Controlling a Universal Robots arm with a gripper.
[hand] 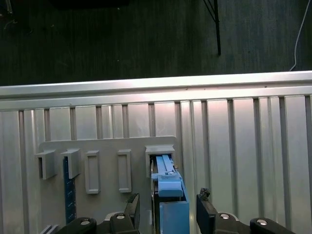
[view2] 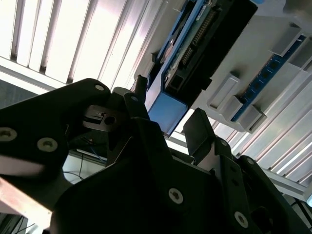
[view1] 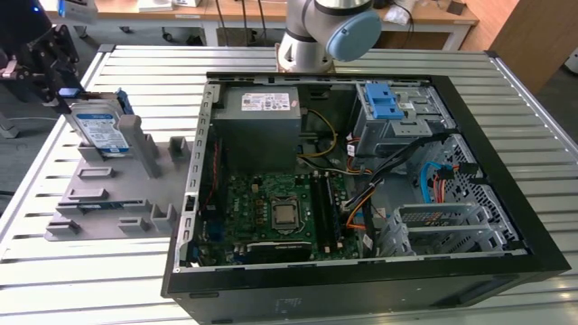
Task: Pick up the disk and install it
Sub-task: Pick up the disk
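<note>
Pick-up stage, seen from three cameras. The flat silver metal disk with its blue-and-white label and thin blue plastic frame [view1: 101, 132] stands on edge in a slot of the grey moulded holder [view1: 108, 196], which rests on the slatted aluminium tabletop [view1: 135, 68]. In the exterior view the holder lies at nine o'clock of the open black computer case [view1: 505, 169], just beside it, and the disk sits at ten o'clock. The black claw [view1: 56, 88] hangs at the disk's eleven o'clock end, directly over it. In both wrist views the disk [hand: 168, 185] [view2: 204, 34] appears edge-on, its long axis running straight away from the claw [hand: 168, 204] [view2: 168, 114]. The claw is spread apart, and its two black fingers [hand: 205, 207] flank the blue end of the frame, one opposite each broad face. A thin gap shows on either side, so the judgement is that nothing is gripped yet and the disk is seated in its slot
</note>
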